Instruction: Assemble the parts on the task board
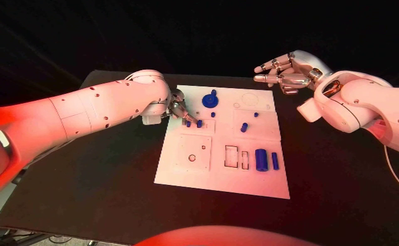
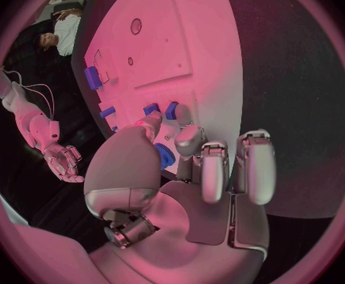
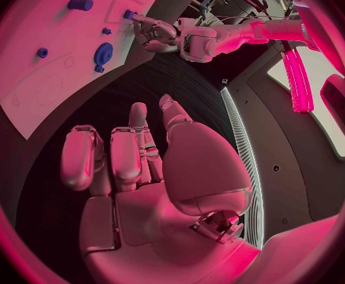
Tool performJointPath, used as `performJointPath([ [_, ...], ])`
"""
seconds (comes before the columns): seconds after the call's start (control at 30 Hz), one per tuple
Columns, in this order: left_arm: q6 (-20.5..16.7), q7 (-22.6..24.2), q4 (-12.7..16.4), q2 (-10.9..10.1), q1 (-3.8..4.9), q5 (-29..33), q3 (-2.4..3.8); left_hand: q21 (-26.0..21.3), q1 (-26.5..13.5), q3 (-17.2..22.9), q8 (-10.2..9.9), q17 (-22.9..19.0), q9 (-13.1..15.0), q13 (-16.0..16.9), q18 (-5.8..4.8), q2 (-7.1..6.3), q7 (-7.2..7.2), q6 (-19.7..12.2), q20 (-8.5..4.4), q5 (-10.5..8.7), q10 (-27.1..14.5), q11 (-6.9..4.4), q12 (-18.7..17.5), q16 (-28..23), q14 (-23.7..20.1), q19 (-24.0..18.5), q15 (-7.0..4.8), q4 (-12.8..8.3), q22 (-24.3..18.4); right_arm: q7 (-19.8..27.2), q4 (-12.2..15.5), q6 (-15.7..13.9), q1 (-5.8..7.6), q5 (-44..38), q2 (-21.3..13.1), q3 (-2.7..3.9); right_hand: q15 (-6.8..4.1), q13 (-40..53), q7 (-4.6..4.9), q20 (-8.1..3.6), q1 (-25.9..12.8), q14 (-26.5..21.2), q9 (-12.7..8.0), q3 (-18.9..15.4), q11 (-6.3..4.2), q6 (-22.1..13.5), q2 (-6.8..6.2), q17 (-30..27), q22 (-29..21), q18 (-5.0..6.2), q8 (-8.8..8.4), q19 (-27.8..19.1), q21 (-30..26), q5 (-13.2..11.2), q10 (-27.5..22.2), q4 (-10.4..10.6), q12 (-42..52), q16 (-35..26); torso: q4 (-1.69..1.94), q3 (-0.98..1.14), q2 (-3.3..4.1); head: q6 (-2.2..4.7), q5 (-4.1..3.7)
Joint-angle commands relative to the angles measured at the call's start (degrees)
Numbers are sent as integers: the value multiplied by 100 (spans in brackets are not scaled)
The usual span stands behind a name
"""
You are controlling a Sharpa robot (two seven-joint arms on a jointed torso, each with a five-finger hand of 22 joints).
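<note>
Nearest the head camera, the near edge of the white task board [image 1: 220, 185] lies bare on the black tabletop [image 1: 108, 200], with two upright-lying blue cylinders [image 1: 261, 158] at about four o'clock on the board, beside empty rectangular recesses [image 1: 232, 155]. Further back, a small blue peg [image 1: 244, 127] sits near the board's middle, and a blue round knob piece [image 1: 210, 100] rests at twelve o'clock. At the board's ten o'clock edge the left hand [image 1: 178, 109] has its fingertips down at two small blue parts [image 1: 194, 123]; whether it pinches one I cannot tell, though the left wrist view shows fingers curled close around them. Well off the board at two o'clock, the right hand [image 1: 285, 73] hovers with fingers loosely apart, holding nothing. By my judgement the assembly is early: several recesses remain unfilled and most pieces look loose.
</note>
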Motion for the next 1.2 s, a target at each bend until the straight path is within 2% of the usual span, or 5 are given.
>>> performJointPath([
  [0.03,-160,49,49,-27,-35,26,5,-27,38,-89,-6,1509,-8,-14,-61,81,10,10,-19,12,9,11,-38,14,593,317,-51,21,929,7,3,67,-4,-37,3,0,43,-9,5,5,-27,109,0,-29,13,-45,21,-8,-8,104,25,-24,-19,25,-39,-9,26,-32,-6,5,0,3,2],
  [0.7,-1539,1152,270,-250,77,467,190,-901,651,-515,-130,1450,-124,-1086,170,301,190,-418,76,112,-752,161,-1051,-38,572,-104,59,79,38,-3,-12,74,-4,-37,0,-1,43,-10,5,5,-24,108,0,-33,13,-47,25,-9,-13,105,24,-27,-23,29,-40,-7,27,-34,-7,2,6,38,-66],
  [0.83,-1895,2006,262,-173,78,454,169,-3959,1601,-429,-565,-530,-484,-2070,739,309,588,-1193,340,103,-2137,553,-2254,-2081,-605,-1857,406,-223,-2747,-3,-13,72,-4,-37,1,-1,43,-10,5,5,-24,108,0,-33,13,-47,25,-9,-13,105,24,-27,-23,29,-40,-7,27,-34,3,6,2,59,-98],
  [0.93,-2100,2627,244,-75,58,281,112,-4707,2558,59,-1007,-2226,-942,-2672,733,335,882,-1408,538,100,-2746,780,-3031,-4072,-2113,-2373,684,-617,-3204,-2,-14,73,-4,-37,5,-1,43,-11,4,5,-22,107,0,-37,12,-48,28,-12,-12,105,25,-26,-23,34,-40,-5,29,-37,-2,1,8,88,-118],
  [1.2,-2572,3368,100,194,-81,-704,-14,-5042,3043,771,-2008,-3021,-2154,-4338,843,-170,677,-792,592,103,-2220,839,-4420,-4553,-1932,-2103,681,-1056,-3469,3,-18,81,-5,-37,16,-2,43,-12,4,5,-15,107,0,-36,12,-48,34,-12,-11,105,25,-26,-23,38,-40,-5,29,-38,-8,-4,11,131,-173],
])
